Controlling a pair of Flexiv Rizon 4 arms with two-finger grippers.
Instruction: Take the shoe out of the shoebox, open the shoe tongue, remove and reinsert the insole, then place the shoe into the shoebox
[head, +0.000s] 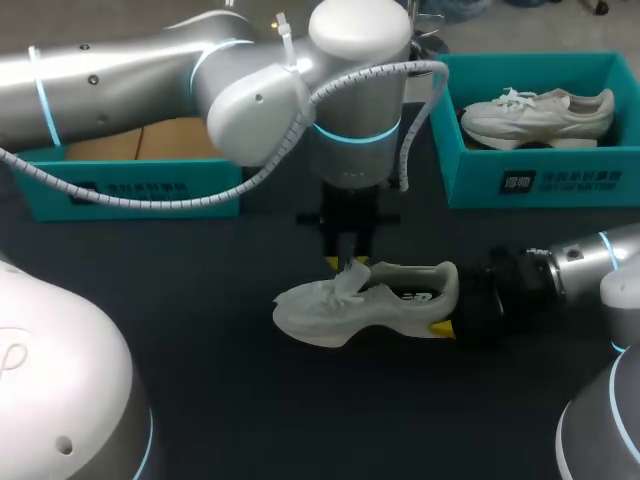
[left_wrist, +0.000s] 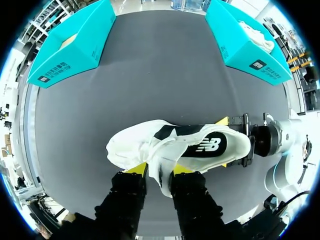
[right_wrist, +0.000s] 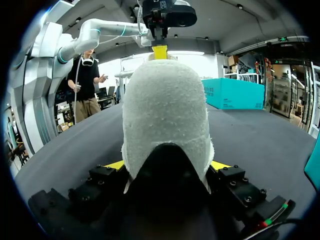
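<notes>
The white shoe (head: 370, 300) sits on its sole mid-table, its long axis across the table, toe to my left and heel to my right. The right gripper (right_wrist: 168, 165) clamps the heel from both sides. The left gripper (left_wrist: 160, 171), coming from above, has its fingers apart on either side of the tongue (left_wrist: 160, 152). Bare table (head: 230, 390) lies nearer me. Well beyond stand the left shoebox (head: 130, 190) and the right shoebox (head: 540, 175), which holds a second shoe (head: 540, 112).

A robotics laboratory is shown. A silver-white jointed robot arm (head: 250, 100) ringed with glowing blue bands is stationed at the left of a broad dark grey matte surface (head: 200, 390), and a matching arm (head: 585, 250) at the right. An open teal cardboard shoebox (head: 130, 190) is set far left, a second shoebox (head: 540, 185) far right.
</notes>
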